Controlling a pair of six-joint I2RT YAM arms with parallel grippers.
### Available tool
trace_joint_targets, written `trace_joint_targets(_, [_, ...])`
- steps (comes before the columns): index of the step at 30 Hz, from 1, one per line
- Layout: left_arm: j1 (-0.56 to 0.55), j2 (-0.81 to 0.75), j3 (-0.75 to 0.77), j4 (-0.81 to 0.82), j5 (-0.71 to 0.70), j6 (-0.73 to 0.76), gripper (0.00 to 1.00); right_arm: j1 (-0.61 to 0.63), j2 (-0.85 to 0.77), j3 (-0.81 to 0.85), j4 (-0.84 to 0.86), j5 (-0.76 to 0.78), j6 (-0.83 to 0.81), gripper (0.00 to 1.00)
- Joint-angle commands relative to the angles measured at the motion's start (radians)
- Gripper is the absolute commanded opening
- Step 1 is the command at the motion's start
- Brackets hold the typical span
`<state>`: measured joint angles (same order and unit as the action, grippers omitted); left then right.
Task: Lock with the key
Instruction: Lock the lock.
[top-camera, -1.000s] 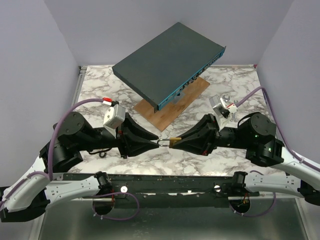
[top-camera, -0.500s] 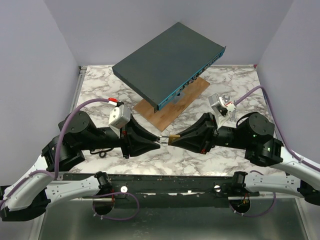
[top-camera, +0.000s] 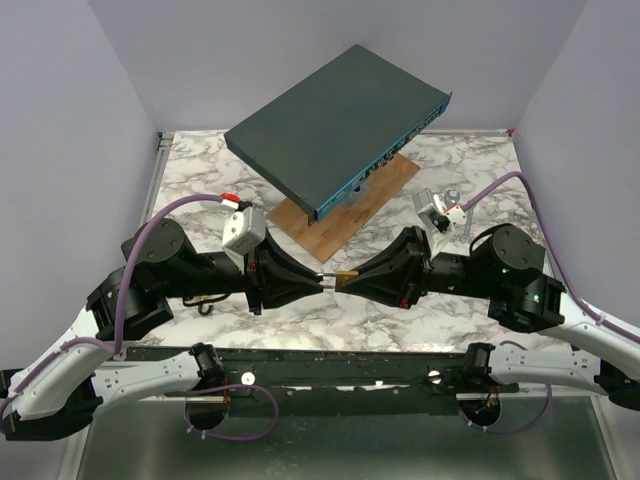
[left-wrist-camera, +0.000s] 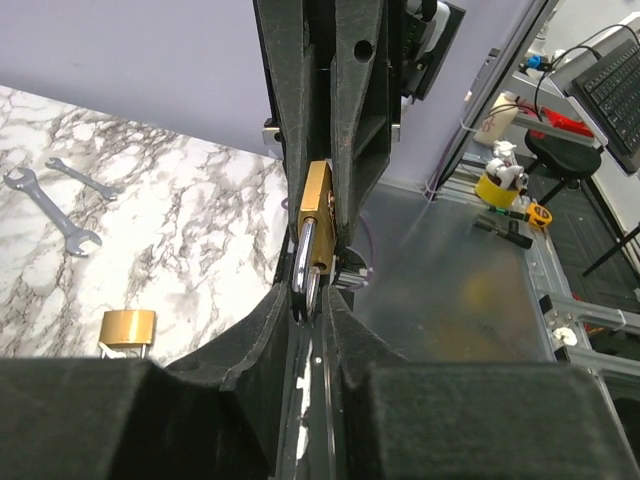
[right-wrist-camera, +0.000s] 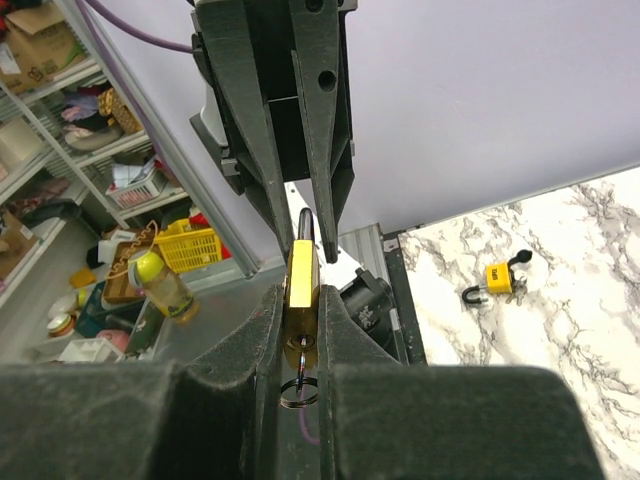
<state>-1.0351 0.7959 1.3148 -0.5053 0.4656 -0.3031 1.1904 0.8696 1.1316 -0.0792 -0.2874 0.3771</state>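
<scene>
Padlock (top-camera: 345, 279) held mid-air over desk (top-camera: 200, 170) centre, nr front edge. Right gripper (right-wrist-camera: 300, 310): jaws clamped on brass body, key (right-wrist-camera: 300, 350) at its base w/ ring hanging. Left gripper (left-wrist-camera: 310, 305): jaws flank shackle (left-wrist-camera: 304, 262), narrow gap; can't tell if clamped. Tilted box (top-camera: 340, 125) well behind, bare marble both sides. Spare padlock (left-wrist-camera: 127, 328) lies apart on desk.

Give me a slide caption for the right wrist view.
Right pincer holds the brass padlock, key ring below; left pincer is closing on its shackle.
</scene>
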Motion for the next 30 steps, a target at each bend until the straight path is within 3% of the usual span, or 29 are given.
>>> trace_joint_targets(1, [0.006,0.009,0.023,0.014,0.019,-0.006,0.13,0.004,-0.022,0.005,-0.005,0.018,-0.004,0.01])
trace_joint_targets(4, [0.006,0.015,0.021,0.015,0.022,-0.023,0.00,0.003,-0.024,0.010,-0.024,0.021,-0.011,0.01])
trace_joint_targets(19, [0.006,0.054,-0.038,0.147,0.120,-0.125,0.00,0.004,0.008,0.021,-0.051,-0.007,-0.010,0.01])
trace_joint_targets(30, [0.006,0.065,-0.074,0.238,0.100,-0.161,0.00,0.003,0.042,0.004,0.000,-0.015,0.036,0.01])
